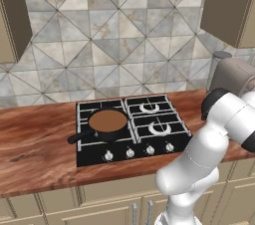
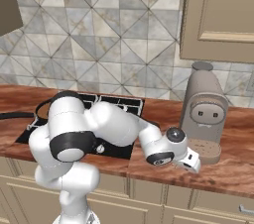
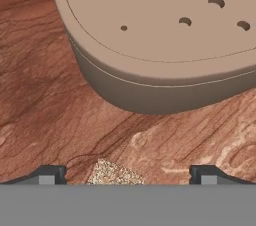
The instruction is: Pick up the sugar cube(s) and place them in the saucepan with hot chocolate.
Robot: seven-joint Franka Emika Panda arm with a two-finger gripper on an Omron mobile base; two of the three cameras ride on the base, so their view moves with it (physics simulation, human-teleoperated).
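The saucepan with hot chocolate (image 1: 108,121) sits on the front left burner of the black stove (image 1: 130,128), its handle pointing left. In the right base view part of the pan (image 2: 43,110) shows behind my arm. My gripper (image 2: 192,162) hangs low over the wooden counter, just in front of the coffee machine's base. In the hand view a speckled beige sugar cube (image 3: 115,174) lies on the counter between my fingertips (image 3: 47,175), closer to the left one. The gripper (image 3: 127,176) is open, and both tips stand clear of the cube.
A taupe coffee machine (image 2: 202,111) stands on the counter right of the stove; its round perforated drip tray (image 3: 160,35) rises just beyond the cube. A wall cabinet (image 2: 221,12) hangs above it. The counter's front edge (image 2: 188,181) runs close below the hand.
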